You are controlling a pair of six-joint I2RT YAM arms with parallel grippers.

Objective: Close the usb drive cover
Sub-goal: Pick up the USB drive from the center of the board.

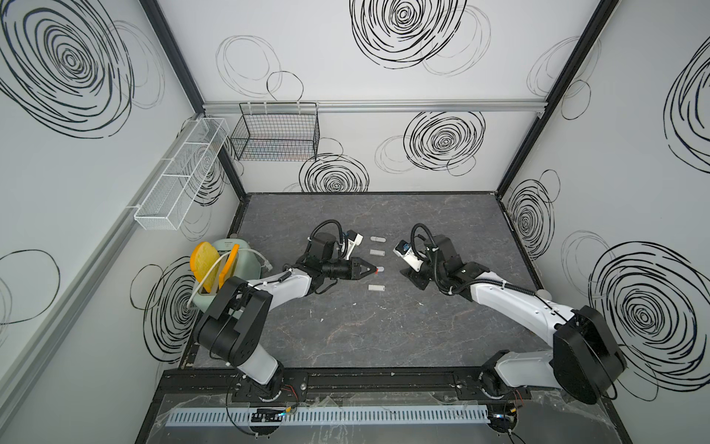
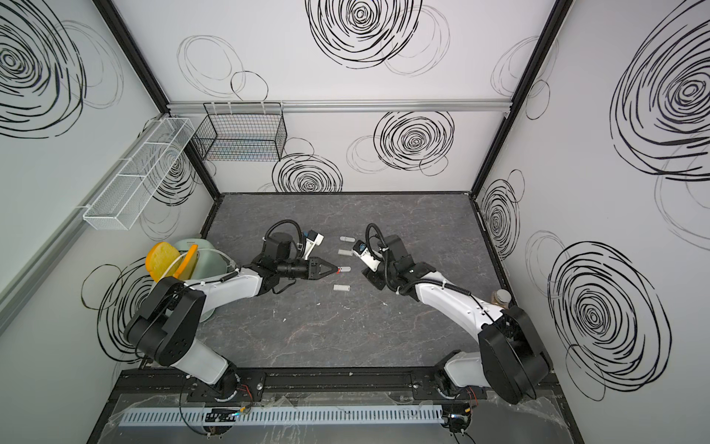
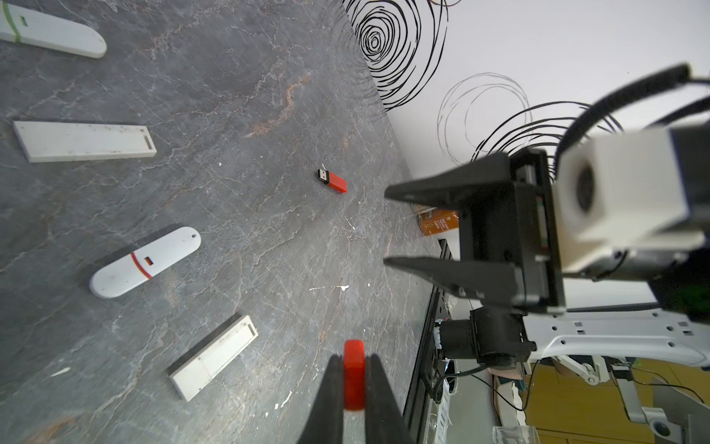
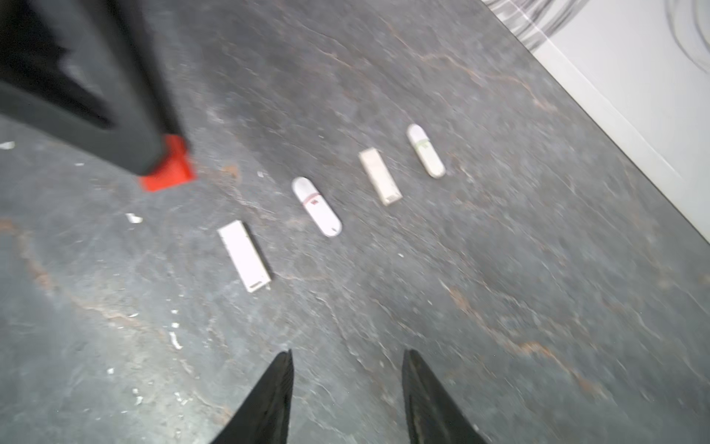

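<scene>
4 white sticks lie in a row on the dark desk (image 1: pixel 345 338), and the rounded white stick with the red band (image 3: pixel 144 262) is the one to steer by. On each side of that stick you have a flat white stick (image 3: pixel 84 141), the second of them (image 3: pixel 213 357) being the end of the row. A rounded stick with a green band (image 3: pixel 53 32) closes the other end.

Your left pincer (image 3: pixel 353 359) is clamped on the red cap (image 3: pixel 354 384), which pokes out a little past the black fingertips. In both top views this pincer's tip sits just beside one end of the white stick with the red band. You cannot tell from any view whether the cap touches the desk.

The red drive (image 3: pixel 332 181) lies flat on the desk with its black plug bare. It is well apart from the white stick with the red band, on the side where your right arm works. Cap and drive are apart, so the cover is not yet on.

Your right pincer (image 4: pixel 347 353) stands with its 2 jaws spread and nothing between them. It hangs above the desk, facing the row, and the white stick with the red band lies ahead of it, past the gap between the jaws.

1 orange jar (image 3: pixel 438 223) stands near the desk's edge, far from the white stick with the red band and behind the right pincer.
</scene>
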